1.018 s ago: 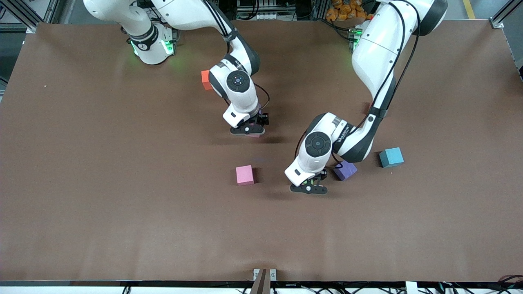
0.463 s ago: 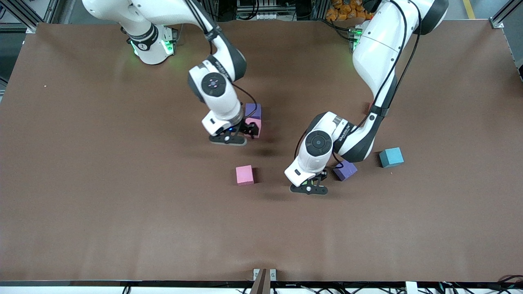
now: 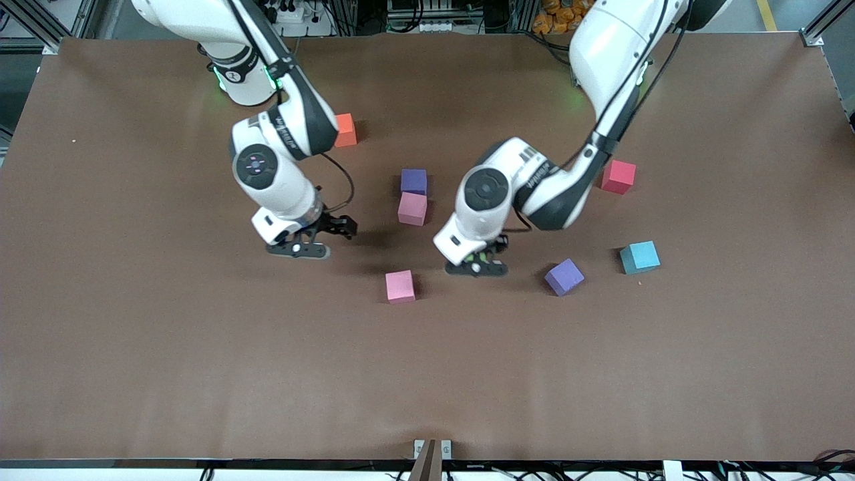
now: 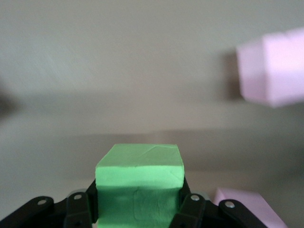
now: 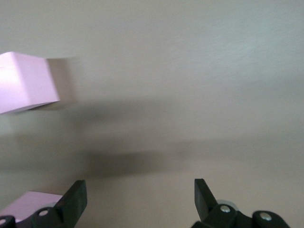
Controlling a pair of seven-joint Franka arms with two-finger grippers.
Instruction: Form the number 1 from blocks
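- Moved since the earlier frames: right gripper [image 3: 314, 239] away from the stacked pair toward the right arm's end of the table, jaws now spread wide and empty; left gripper [image 3: 482, 262] carried off from beside the loose purple block [image 3: 564, 276] toward the table's middle.
- Clamped between the left gripper's fingers [image 4: 192, 209]: green block [image 4: 139, 187], over bare table near the single pink block [image 3: 400, 286].
- Resting touching each other near mid-table: second purple block [image 3: 413, 181] and second pink block [image 3: 412, 208], the pink one nearer the front camera.
- Not of the set: orange cube [image 3: 345, 129] beside the right arm, red cube [image 3: 618, 177] beside the left arm, light-blue cube [image 3: 639, 257] near the loose purple block.
- Between green block and stacked pair: open brown table [image 3: 167, 347] only.
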